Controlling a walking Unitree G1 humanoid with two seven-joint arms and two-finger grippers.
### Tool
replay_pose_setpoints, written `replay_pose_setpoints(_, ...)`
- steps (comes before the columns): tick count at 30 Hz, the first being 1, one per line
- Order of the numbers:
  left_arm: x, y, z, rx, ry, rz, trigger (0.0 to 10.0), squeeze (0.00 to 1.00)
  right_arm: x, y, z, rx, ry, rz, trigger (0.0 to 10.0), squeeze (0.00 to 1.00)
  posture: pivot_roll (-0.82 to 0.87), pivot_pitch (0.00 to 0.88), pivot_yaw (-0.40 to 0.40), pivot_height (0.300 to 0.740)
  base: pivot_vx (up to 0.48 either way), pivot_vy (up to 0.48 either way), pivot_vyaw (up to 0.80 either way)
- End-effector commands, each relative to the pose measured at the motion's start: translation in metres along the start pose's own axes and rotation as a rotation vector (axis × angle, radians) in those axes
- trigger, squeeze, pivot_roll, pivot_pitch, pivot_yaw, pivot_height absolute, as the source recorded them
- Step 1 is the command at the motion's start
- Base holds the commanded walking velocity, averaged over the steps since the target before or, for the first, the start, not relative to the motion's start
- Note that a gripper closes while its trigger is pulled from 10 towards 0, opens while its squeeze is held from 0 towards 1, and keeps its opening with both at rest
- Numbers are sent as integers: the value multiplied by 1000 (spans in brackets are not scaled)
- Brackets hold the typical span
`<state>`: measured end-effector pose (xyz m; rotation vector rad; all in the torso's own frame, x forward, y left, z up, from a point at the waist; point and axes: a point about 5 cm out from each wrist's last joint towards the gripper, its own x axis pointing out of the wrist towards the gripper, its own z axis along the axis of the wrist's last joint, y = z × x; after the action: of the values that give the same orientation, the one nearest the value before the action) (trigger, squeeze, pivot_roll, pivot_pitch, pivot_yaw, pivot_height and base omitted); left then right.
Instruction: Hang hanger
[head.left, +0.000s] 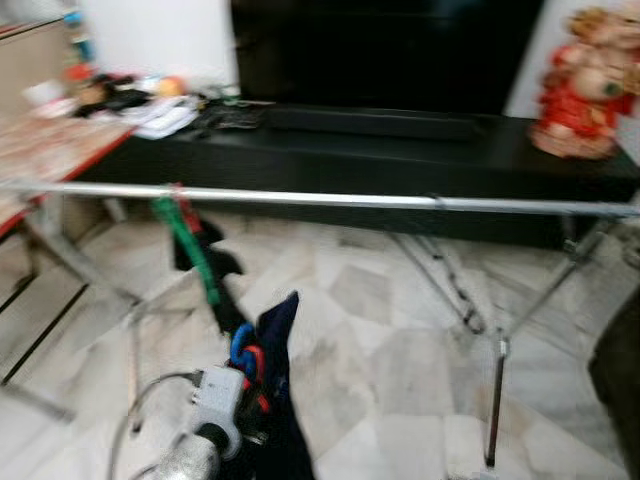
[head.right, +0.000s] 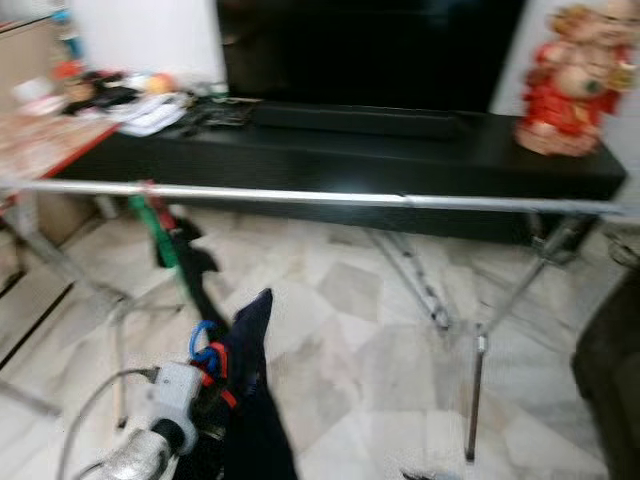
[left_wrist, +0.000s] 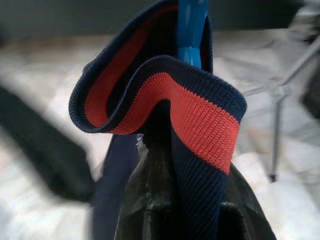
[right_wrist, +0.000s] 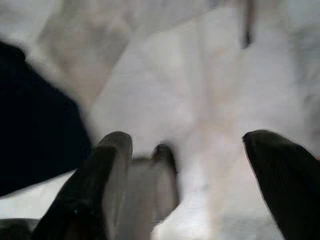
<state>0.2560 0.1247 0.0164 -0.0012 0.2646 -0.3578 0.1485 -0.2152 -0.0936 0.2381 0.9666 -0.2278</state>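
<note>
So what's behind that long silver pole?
Behind the silver pole is a low black cabinet with a red figurine and clutter on top. Under it, a green hanger with dark cloth already hangs.

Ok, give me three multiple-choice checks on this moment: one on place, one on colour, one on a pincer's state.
1. Where is the green hanger?
A. on the floor
B. hooked on the metal rail
C. on the black TV bench

2. The hanger in the left pincer is:
A. blue
B. white
C. yellow

3. The right pincer is:
A. shut on cloth
B. open, holding nothing

B, its hook sits over the rail.
A, blue plastic shows above the navy-and-red garment.
B, its fingers stand apart over floor.
</note>
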Motion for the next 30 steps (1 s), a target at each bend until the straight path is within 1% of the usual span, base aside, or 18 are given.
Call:
replay_pose_setpoints(1,-4,15,5,32,-29,39,10000,0,2,12,2,10,-13,29,10000,0,-26,50,3,740,382,0,0)
replay_pose_setpoints(5,-4,16,5,39,-29,55,10000,0,2,12,2,7,-12,30,10000,0,-26,52,2,740,368,0,0)
replay_pose_setpoints(8,-4,16,7,26,-50,58,10000,0,2,12,2,1,-13,35,10000,0,-26,56,2,740,0,0,0)
replay_pose_setpoints(13,-5,18,9,42,-61,77,10000,0,2,12,2,-4,-12,36,10000,0,-22,57,-1,740,0,0,0)
replay_pose_setpoints(16,-7,30,16,43,-103,181,10000,0,2,12,2,-5,-14,40,10000,0,-22,62,-5,740,0,0,0)
replay_pose_setpoints(17,-7,30,16,43,-103,181,10000,0,2,12,2,-5,-14,40,10000,0,-22,62,-5,740,0,0,0)
replay_pose_setpoints(18,-7,37,23,41,-137,239,10000,0,2,12,3,-8,-15,42,10000,0,-21,62,-6,740,0,0,0)
replay_pose_setpoints(19,-6,39,29,36,-166,263,10000,0,2,12,3,-8,-16,42,10000,0,-21,62,-7,740,0,0,0)
replay_pose_setpoints(20,-5,40,33,37,-184,266,10000,0,2,12,3,-8,-17,42,10000,0,-21,62,-7,740,0,0,0)
replay_pose_setpoints(23,0,39,49,54,-244,259,10000,0,2,12,3,-13,-17,43,10000,0,-23,61,-8,740,0,0,0)
replay_pose_setpoints(25,4,38,54,62,-252,259,10000,0,2,12,4,-13,-18,43,10000,0,-24,58,-10,740,0,0,0)
replay_pose_setpoints(28,16,35,63,73,-246,250,10000,0,2,12,4,-15,-18,43,10000,0,-25,56,-17,740,0,0,0)
replay_pose_setpoints(29,24,33,68,80,-243,244,10000,0,2,12,4,-18,-17,44,10000,0,-26,57,-19,740,0,0,0)
replay_pose_setpoints(30,28,33,71,74,-238,248,10000,0,2,12,4,-19,-17,44,10000,0,-28,56,-19,740,0,0,0)
